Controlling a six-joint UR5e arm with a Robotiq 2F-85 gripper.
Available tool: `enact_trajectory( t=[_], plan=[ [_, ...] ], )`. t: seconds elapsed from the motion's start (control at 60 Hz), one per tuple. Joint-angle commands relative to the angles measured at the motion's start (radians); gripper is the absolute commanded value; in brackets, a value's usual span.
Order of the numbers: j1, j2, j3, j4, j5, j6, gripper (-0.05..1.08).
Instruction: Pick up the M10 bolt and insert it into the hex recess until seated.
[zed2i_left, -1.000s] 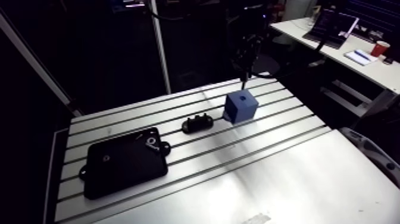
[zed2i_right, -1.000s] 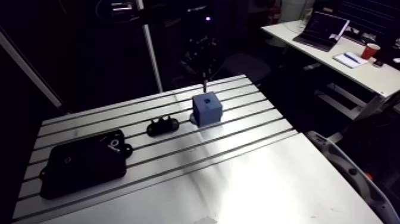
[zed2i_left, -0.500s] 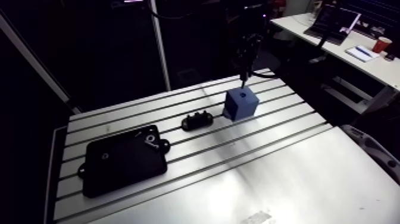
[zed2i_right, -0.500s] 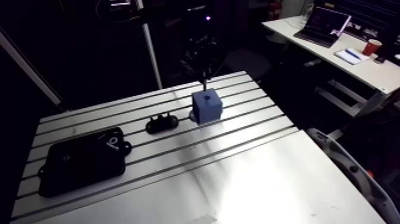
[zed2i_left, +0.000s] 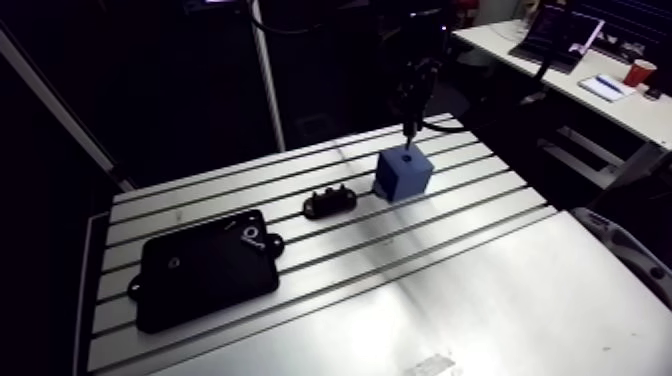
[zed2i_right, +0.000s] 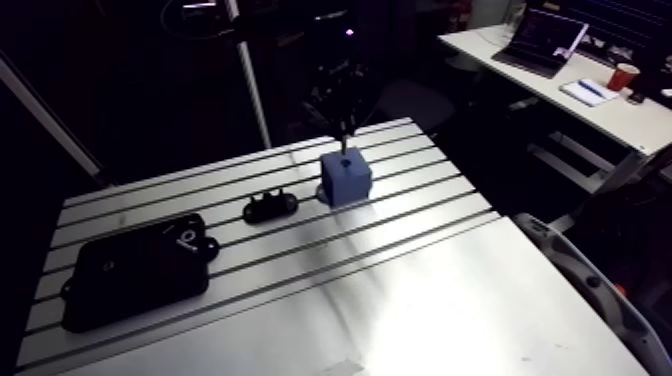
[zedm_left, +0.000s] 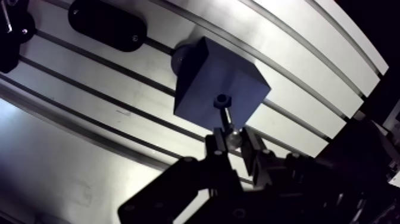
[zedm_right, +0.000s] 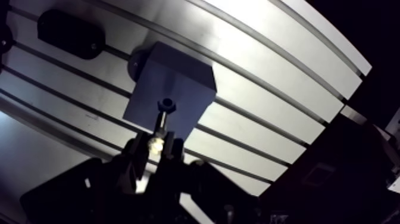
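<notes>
My arm camera sits high on the arm, well back, and looks down across the whole counter (zed2i_left: 450, 290). From there the block (zed2i_left: 404, 175) is far off near the back edge, and the hand (zed2i_left: 408, 128) looks small above it. My wrist camera sits just behind the hand. It looks down past the fingers (zedm_left: 215, 146), very near the block's top. Both views show the block, the small black part (zed2i_left: 330, 203) beside it and the counter around them. Each camera has two eyes side by side that see almost the same thing.
</notes>
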Motion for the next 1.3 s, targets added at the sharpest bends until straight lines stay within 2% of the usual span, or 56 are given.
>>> enact_trajectory(
  t=[0.017,1.3],
  plan=[
    [-0.003,0.01,0.001,-0.001,0.0,0.001,0.76],
    [-0.005,0.026,0.004,-0.001,0.0,0.004,0.76]
  ],
)
